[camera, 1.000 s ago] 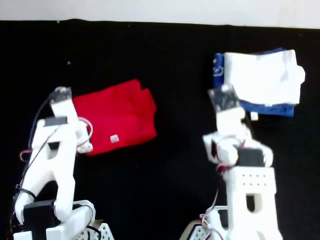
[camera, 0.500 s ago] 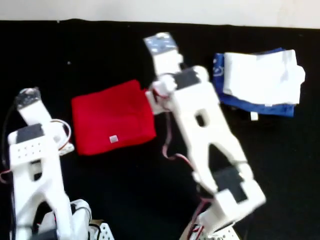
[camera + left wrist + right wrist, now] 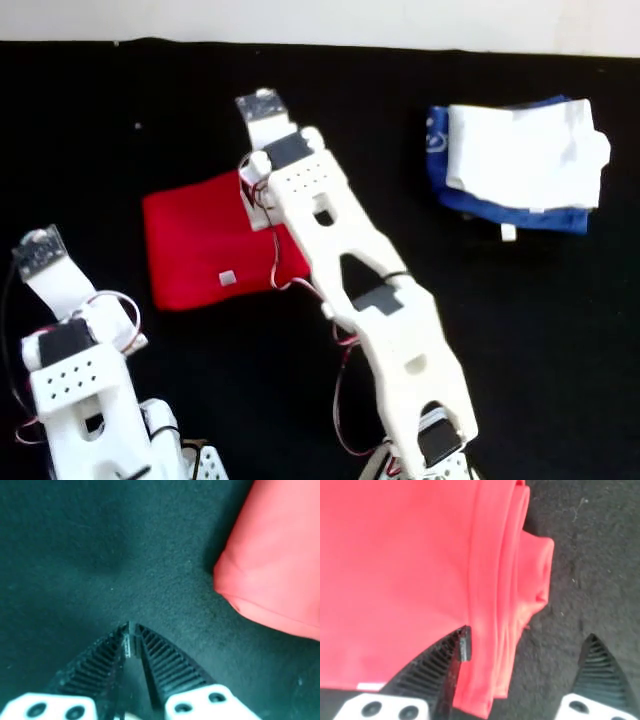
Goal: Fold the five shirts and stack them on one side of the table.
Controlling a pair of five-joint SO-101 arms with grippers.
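Over the red shirt (image 3: 205,250) now, right pincer (image 3: 527,645) swung in from the stack (image 3: 520,160), spread wide (pickup next); left pincer (image 3: 131,636) clenched, retreated.

A folded red shirt (image 3: 205,250) lies flat, well apart from a folded white shirt (image 3: 525,150) stacked on a blue shirt (image 3: 540,217).

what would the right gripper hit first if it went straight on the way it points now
Most likely the red shirt: the right gripper is open, one finger over the shirt's folded edge, the other over the black table. Depth is hard to judge.
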